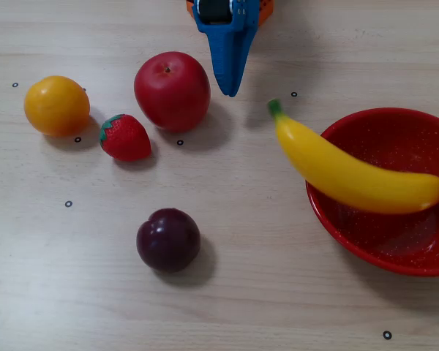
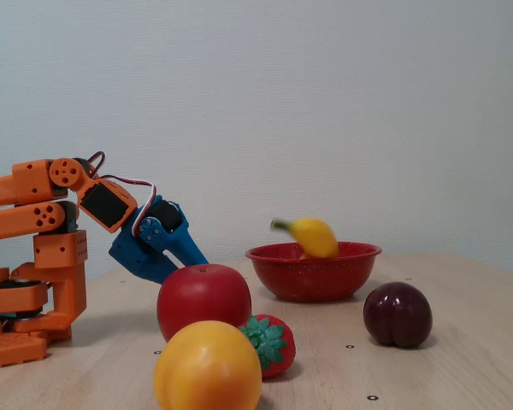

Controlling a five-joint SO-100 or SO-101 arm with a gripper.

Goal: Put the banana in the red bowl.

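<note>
Claw [image 1: 229, 88] tips behind apple [image 2: 203, 297]

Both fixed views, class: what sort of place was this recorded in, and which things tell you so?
Probably a hobby or lab robot test bench: a small orange arm with a blue gripper, plastic toy fruit such as the banana lying across the red bowl, and small ring markers on the wooden table.

- Long curved yellow plastic banana [image 1: 351, 174], glossy, smooth, green at the stem.
- Wide round red bowl [image 1: 395, 257], glossy, flecked with fine white speckles inside.
- Round red apple [image 1: 172, 91], dark purple plum [image 1: 168, 239], round orange-yellow fruit [image 1: 56, 106]: smooth, shiny, plastic-looking.
- Red strawberry [image 1: 125, 137], dimpled skin, slight sheen.
- Pale wood-grain table [image 1: 263, 292], matt.
- Blue plastic gripper [image 1: 229, 73], smooth, on an orange plastic arm [image 2: 34, 218].
</note>
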